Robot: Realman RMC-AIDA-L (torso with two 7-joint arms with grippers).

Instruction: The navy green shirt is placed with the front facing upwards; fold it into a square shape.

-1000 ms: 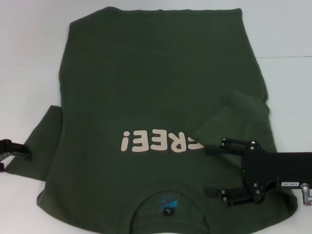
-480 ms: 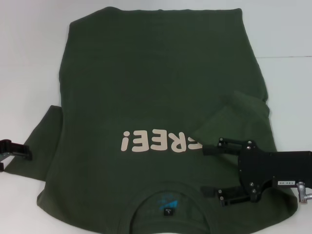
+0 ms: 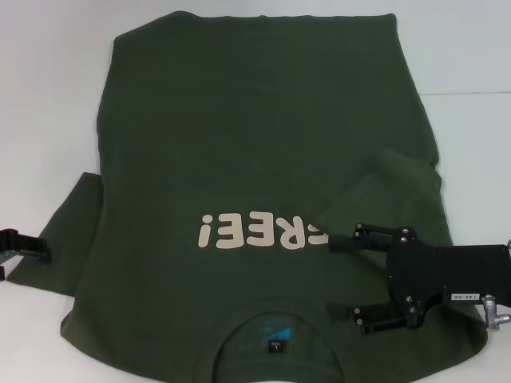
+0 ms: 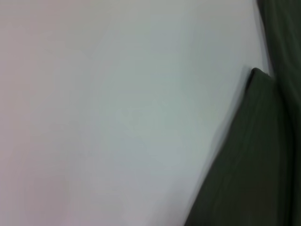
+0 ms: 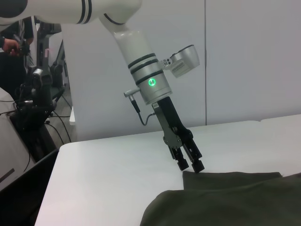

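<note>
**Shirt flat, right sleeve folded in**

Now I see the navy green shirt (image 3: 255, 159) spread across the white table (image 3: 48, 96), collar nearest, cream "FREE!" letters (image 3: 263, 231) face up. My right gripper (image 3: 339, 275) hovers open over the folded-in sleeve; my left gripper (image 3: 44, 249) sits at the far sleeve's edge, fingers wide open.

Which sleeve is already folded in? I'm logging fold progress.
The right-hand sleeve of the navy green shirt, just beyond the right gripper, lies doubled over the body. The left-hand sleeve lies spread flat beside the left gripper.
</note>
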